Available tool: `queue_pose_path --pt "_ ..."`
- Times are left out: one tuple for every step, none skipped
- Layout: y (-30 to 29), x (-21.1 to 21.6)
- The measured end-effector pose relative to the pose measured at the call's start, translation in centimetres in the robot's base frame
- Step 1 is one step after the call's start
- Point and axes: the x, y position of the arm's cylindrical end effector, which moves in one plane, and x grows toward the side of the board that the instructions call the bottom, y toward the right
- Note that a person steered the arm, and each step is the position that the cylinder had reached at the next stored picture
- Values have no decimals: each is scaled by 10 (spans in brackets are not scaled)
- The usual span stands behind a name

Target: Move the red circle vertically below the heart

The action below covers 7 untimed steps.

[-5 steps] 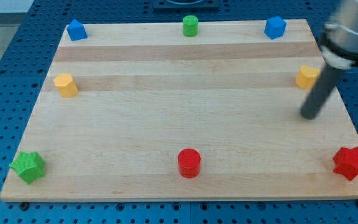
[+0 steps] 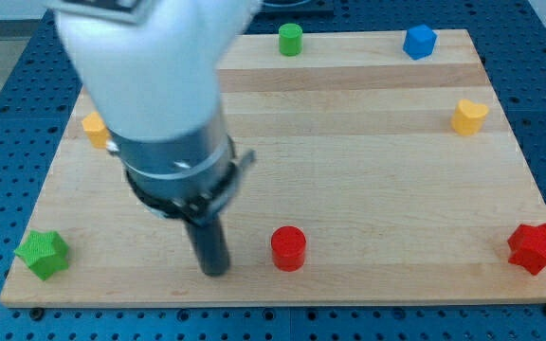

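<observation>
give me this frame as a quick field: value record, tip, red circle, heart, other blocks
tip: my tip at the view's bottom, just left of the red circle, gap between
red circle: bottom centre
yellow heart: right edge
other blocks: green cylinder, blue block, red star, green star, yellow block partly hidden by the arm

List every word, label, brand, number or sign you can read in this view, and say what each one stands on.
None: no readable text shows anywhere in the camera view.
The wooden board, the red cylinder block, the yellow heart-shaped block and the other coloured blocks are all plain.
The white and dark arm housing above my tip is blurred; no marking can be made out on it.
</observation>
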Motion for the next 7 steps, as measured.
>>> queue_pose_path --pt "43 -11" --pt "74 -44" --pt "122 -74" --pt "172 -90" --pt "149 -91" --pt "110 -87" --pt "138 -67"
